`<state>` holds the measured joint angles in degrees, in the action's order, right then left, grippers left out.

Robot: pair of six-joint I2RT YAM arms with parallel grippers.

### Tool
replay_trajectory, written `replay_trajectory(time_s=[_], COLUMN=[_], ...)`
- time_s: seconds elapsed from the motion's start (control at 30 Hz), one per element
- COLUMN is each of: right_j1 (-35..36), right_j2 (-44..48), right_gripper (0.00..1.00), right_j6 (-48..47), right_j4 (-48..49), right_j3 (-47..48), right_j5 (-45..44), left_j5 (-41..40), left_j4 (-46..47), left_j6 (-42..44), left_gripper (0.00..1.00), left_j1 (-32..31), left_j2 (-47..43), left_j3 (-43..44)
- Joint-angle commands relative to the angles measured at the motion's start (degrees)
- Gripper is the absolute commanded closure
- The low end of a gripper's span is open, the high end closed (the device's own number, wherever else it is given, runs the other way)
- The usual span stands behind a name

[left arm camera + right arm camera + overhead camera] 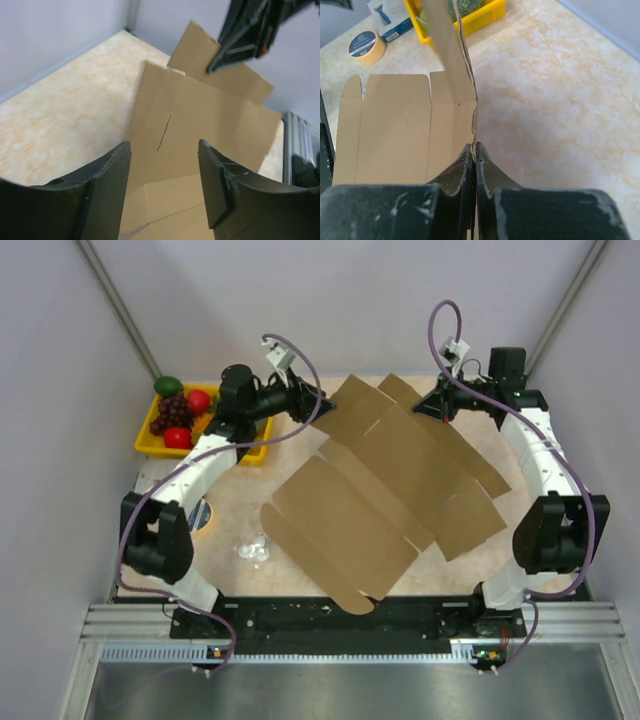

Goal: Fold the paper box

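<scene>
The paper box (380,490) is a brown die-cut cardboard sheet, lying mostly flat across the middle of the table with its far part raised. My right gripper (437,405) is shut on the edge of a far flap and holds it upright; the right wrist view shows the jaws (474,146) pinching the thin cardboard edge (465,65). My left gripper (312,408) is open at the box's far left corner. In the left wrist view its fingers (165,150) stand apart over the cardboard (200,115), not touching it. The right gripper (240,40) shows there at the raised flap.
A yellow tray (145,440) with grapes and other fruit stands at the far left, also in the right wrist view (485,12). A tape roll (366,47) and a blue-white packet (390,17) lie near it. A small clear crumpled scrap (255,550) lies left of the box.
</scene>
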<state>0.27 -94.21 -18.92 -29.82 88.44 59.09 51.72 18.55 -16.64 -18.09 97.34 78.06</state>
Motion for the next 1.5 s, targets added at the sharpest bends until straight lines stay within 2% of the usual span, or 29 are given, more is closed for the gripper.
replay_trajectory(time_s=[0.0, 0.07, 0.17, 0.23, 0.3, 0.37, 0.43, 0.47, 0.53, 0.67, 0.9, 0.93, 0.97, 1.07, 1.17, 1.33, 1.4, 1.47], right_j1=[3.68, 4.29, 4.38, 4.47, 4.39, 4.38, 4.38, 4.38, 4.39, 4.47, 4.47, 4.47, 4.47, 5.96, 8.60, 12.72, 14.40, 15.72], right_j2=[6.58, 7.20, 6.50, 6.32, 6.32, 6.06, 5.97, 6.06, 5.80, 5.27, 5.71, 5.71, 5.62, 5.36, 5.71, 6.94, 6.76, 6.33], right_gripper=[1.00, 1.00, 1.00, 1.00, 1.00, 1.00, 1.00, 1.00, 1.00, 1.00, 1.00, 1.00, 1.00, 1.00, 1.00, 1.00, 1.00, 1.00], right_j6=[-0.33, 0.19, 0.90, 1.60, 1.60, 1.87, 2.04, 2.04, 2.39, 3.27, 3.18, 3.62, 3.89, 5.55, 8.27, 12.32, 12.41, 12.76], right_j4=[1.34, 1.35, 1.26, 1.17, 1.08, 1.08, 1.17, 1.00, 1.17, 1.17, 1.17, 1.26, 1.17, 1.08, 1.00, 1.17, 1.61, 1.61], right_j3=[-1.43, -1.35, -0.91, -0.73, -0.90, -0.99, -0.99, -0.99, -0.82, -0.20, -0.82, -0.73, -0.64, -0.55, -0.90, -2.74, -3.63, -4.51], right_j5=[-5.91, -8.63, -10.65, -11.36, -10.40, -9.87, -9.87, -9.52, -9.00, -8.38, -11.45, -11.45, -11.98, -17.57, -25.56, -32.10, -35.70, -37.63], left_j5=[-21.02, -24.72, -32.72, -30.48, -29.84, -29.05, -30.45, -32.37, -32.74, -34.59, -29.15, -28.18, -27.30, -26.32, -28.43, -28.00, -27.91, -28.43], left_j4=[-0.97, -2.28, -9.39, -8.54, -5.11, -2.39, -3.25, -4.21, -7.46, -5.81, -8.35, -8.52, -8.27, -5.20, -3.26, 2.02, 2.46, 2.55], left_j6=[1.88, 2.14, 0.13, -0.67, -2.15, -2.34, -1.47, -0.94, 0.82, 1.44, 1.00, 0.91, 0.74, 0.82, 1.79, 0.74, -0.40, -0.84], left_gripper=[0.38, 0.41, 0.57, 0.60, 0.56, 0.44, 0.40, 0.39, 0.46, 0.50, 0.44, 0.47, 0.60, 0.69, 0.74, 0.85, 0.86, 0.82], left_j1=[-1.33, -2.47, -2.66, -2.66, -2.74, -3.09, -3.27, -3.44, -3.80, -4.94, -6.17, -6.26, -6.35, -7.39, -9.06, -10.13, -10.21, -10.39], left_j2=[-12.78, -14.80, -15.16, -15.42, -15.95, -16.13, -15.52, -14.03, -12.10, -5.08, 4.34, 5.13, 6.36, 6.64, 5.85, 6.37, 7.34, 8.30], left_j3=[-5.89, -7.83, -8.36, -12.37, -15.82, -20.22, -21.37, -20.85, -18.57, -17.33, -9.78, -8.55, -8.02, -8.36, -10.12, -12.67, -12.85, -12.76])
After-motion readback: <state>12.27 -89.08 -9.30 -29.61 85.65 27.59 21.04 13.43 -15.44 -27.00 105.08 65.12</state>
